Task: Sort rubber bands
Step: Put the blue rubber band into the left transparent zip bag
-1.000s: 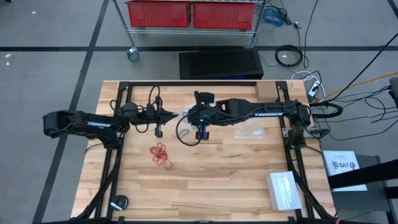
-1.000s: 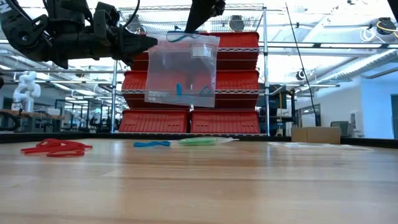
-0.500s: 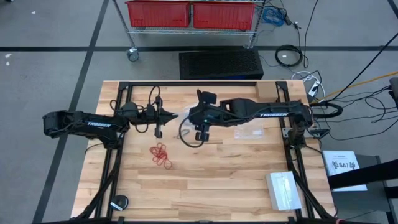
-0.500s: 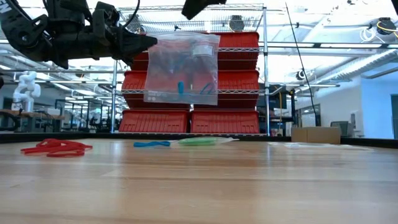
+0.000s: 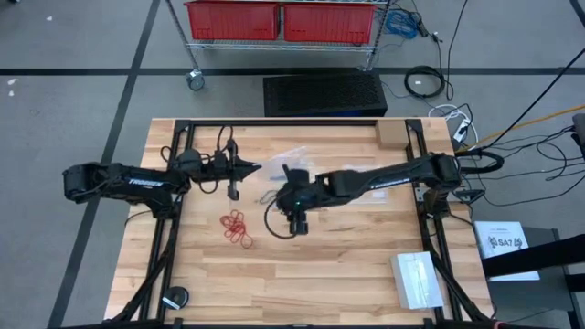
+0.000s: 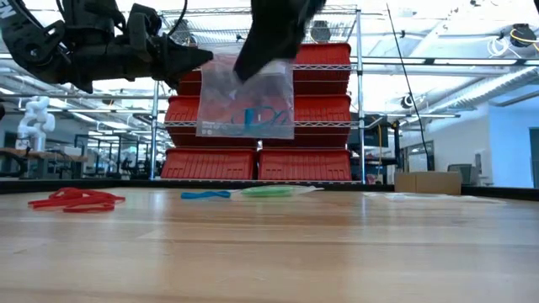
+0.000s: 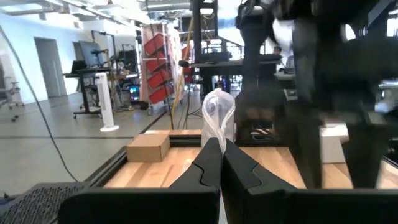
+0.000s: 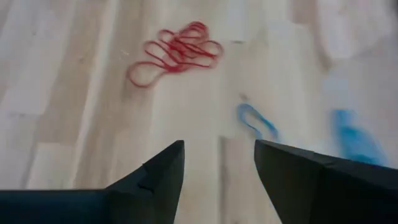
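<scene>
A clear plastic bag [image 6: 244,97] hangs in the air above the table's middle, with blue rubber bands [image 6: 259,118] in its lower part. My left gripper [image 6: 200,57] is shut on it. My right gripper [image 8: 217,162] stands open over the bare wood, on the near side of the bag [image 5: 291,155], slanting down with nothing between its fingers. The red rubber bands [image 5: 238,228] lie on the table to its left. A loose blue band [image 8: 255,121] lies just ahead of the fingers. In the low view, blue [image 6: 205,194] and green [image 6: 268,191] bands lie on the table beyond. My left gripper pinches the bag's upper edge [image 7: 217,134] at the corner toward the table's left, between its two shut fingers. The fingers lie about level and come from the table's left. The bag hangs below and beside them, clear of the table.
More clear bags [image 5: 366,195] lie flat on the table right of centre. A cardboard box [image 5: 395,134] sits at the far right corner, and a white box [image 5: 416,279] at the near right. A black cable loop [image 5: 277,222] hangs from my right arm.
My right gripper has opened and let go of the bag's top. It then went down and toward the table's near edge, tipping to point more steeply down. The bag stays hanging from my left gripper.
</scene>
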`<state>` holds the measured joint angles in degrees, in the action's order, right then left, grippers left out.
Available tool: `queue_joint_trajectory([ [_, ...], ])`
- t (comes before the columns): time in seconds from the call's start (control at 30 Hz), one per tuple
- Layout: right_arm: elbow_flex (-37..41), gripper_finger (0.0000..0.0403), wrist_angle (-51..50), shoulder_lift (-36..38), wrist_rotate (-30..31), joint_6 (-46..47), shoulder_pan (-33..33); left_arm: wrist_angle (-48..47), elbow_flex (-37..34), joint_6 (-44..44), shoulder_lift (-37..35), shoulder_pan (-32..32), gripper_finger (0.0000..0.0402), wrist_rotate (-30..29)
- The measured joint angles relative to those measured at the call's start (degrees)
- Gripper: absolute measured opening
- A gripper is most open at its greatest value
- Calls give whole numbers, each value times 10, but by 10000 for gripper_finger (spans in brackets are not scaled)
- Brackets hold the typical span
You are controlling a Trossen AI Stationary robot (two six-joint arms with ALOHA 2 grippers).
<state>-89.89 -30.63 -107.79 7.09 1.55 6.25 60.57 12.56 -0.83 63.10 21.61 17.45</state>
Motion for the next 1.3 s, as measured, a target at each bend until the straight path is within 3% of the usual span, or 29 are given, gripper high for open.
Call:
queue_joint_trajectory([
  [0.1,74,174,127,-2,-35,6,-10,7,-11,2,0,13,0,-1],
  [0.23,118,170,210,-27,-42,6,-37,36,-27,18,0,33,0,-1],
  [0.37,120,188,242,-71,-42,-5,-65,47,-35,21,0,43,0,-1],
  [0.67,120,273,314,-141,-40,-1,-107,48,-36,20,0,50,0,0],
  [0.9,118,275,335,-178,-42,-5,-117,49,-36,20,0,50,0,0],
  [1.0,111,255,340,-191,-45,-2,-117,49,-36,20,0,50,0,0],
  [1.1,102,206,339,-199,-47,-2,-116,49,-36,19,0,50,0,0],
  [1.3,86,25,314,-201,-54,-10,-105,50,-36,19,0,50,0,0],
])
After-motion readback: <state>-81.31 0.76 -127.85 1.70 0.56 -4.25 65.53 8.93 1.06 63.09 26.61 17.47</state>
